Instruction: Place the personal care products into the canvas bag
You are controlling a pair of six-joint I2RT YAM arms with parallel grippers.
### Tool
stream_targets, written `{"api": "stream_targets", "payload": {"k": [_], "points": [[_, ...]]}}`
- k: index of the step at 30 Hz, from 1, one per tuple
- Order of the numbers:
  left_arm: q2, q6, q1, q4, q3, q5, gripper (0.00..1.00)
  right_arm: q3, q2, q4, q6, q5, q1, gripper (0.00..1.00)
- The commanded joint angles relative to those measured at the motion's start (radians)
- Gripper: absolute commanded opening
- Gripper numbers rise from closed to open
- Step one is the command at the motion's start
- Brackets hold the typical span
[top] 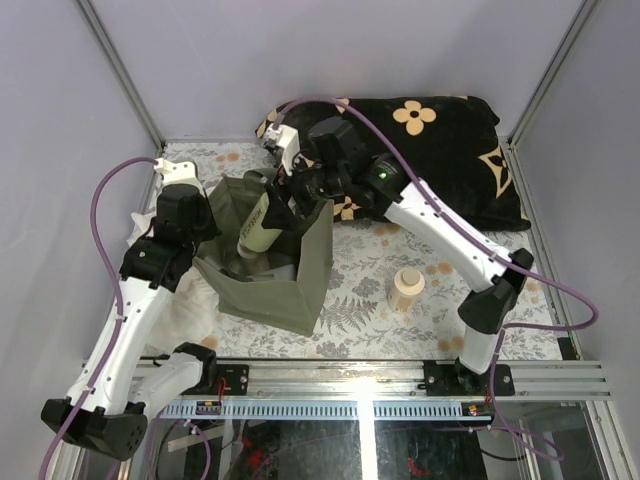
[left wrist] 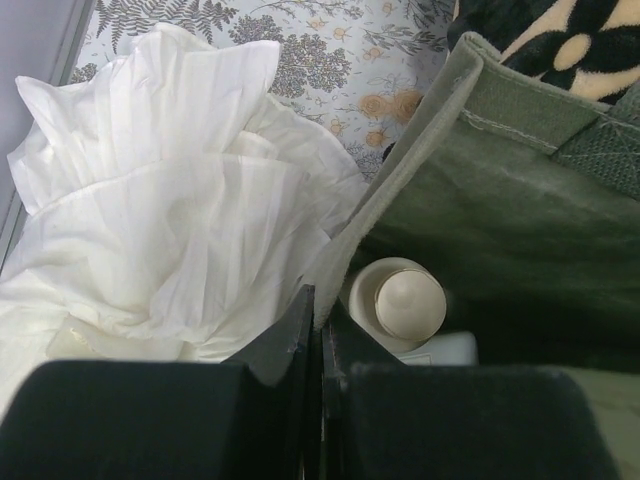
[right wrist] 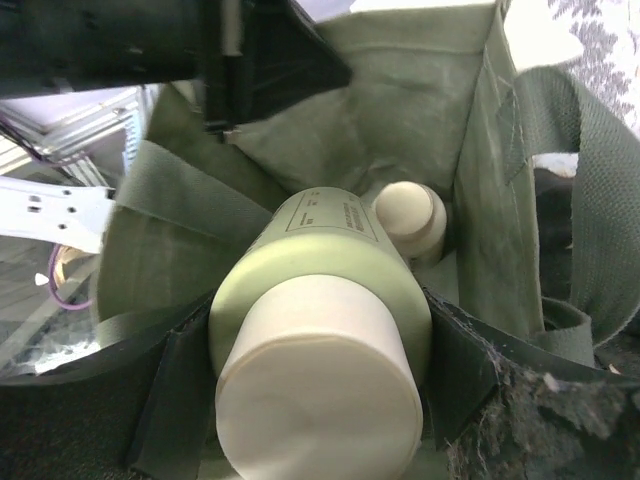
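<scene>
Right arm bent over the olive-green canvas bag (top: 300,280).
Right gripper (right wrist: 320,390) clamps a tilted beige cylindrical bottle (top: 260,230); left gripper (left wrist: 318,308) pinches the bag's rim.

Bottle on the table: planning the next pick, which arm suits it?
Probably right, after releasing its held bottle: the table bottle stands nearer it, and the left jaws pinch the bag.

Olive-green canvas bag (top: 300,280), boxy, standing open-mouthed on the counter (top: 380,250), webbing handles drooping at the rim. First bottle (top: 260,230), pale beige-green with a lighter round cap, tilted over the bag's mouth, base down inside, cap up, clamped in the right tool (top: 279,205). Second bottle (right wrist: 412,215), beige, upright at the bag's bottom against a wall, cap up. Third bottle (top: 407,288), tan, standing upright on the counter to the right of the bag, apart from it.
</scene>
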Motion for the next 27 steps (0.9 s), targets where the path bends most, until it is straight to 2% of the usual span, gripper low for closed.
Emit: {"api": "stream_targets", "payload": {"k": [1,17,27], "points": [[0.002,0.000,0.007,0.021,0.042,0.021,0.00,0.017,0.034,0.176,0.025,0.028,0.011,0.00],[-0.018,-0.024,0.006,0.003,0.048,0.037,0.00,0.126,0.270,0.092,-0.021,0.267,0.099,0.00],[-0.016,-0.024,0.007,0.004,0.050,0.042,0.00,0.195,0.339,0.037,-0.035,0.336,0.140,0.00]]}}
